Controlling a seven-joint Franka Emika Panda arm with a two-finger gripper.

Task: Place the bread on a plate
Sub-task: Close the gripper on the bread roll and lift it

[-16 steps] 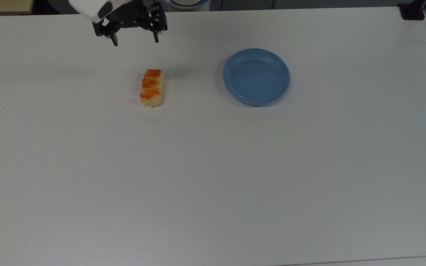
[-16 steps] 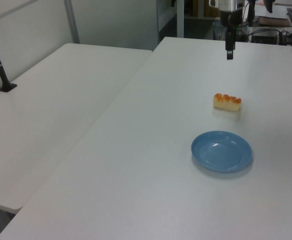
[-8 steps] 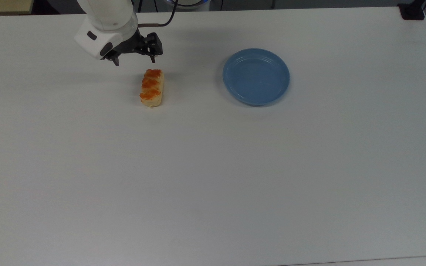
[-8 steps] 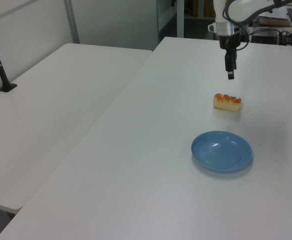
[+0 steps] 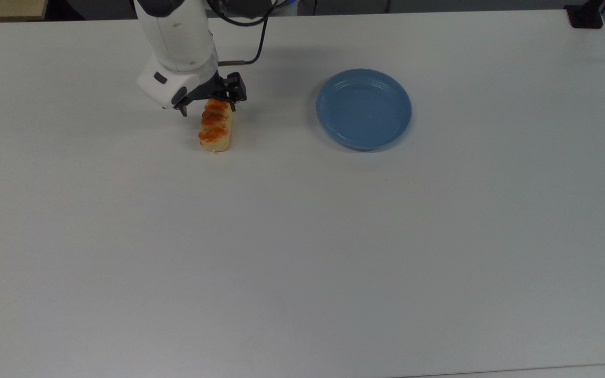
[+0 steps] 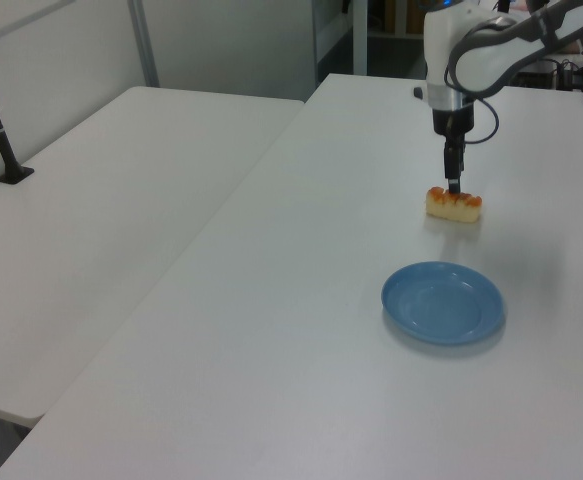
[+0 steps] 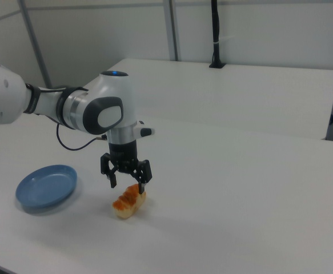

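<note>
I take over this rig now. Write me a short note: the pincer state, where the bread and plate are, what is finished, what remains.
Pincer: open, empty, fingers pointing down astride one end of the bread; not closed on it.
Bread: flat on the white table, at the top view's left of the plate, clearly apart from it.
Plate: holds nothing, nothing touching it.
Done: the approach to the bread.
Left: probably lower a little, close on the bread, lift, carry to the plate, release.

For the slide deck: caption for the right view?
Open gripper poised over one end of the bread; empty plate nearby.
</note>
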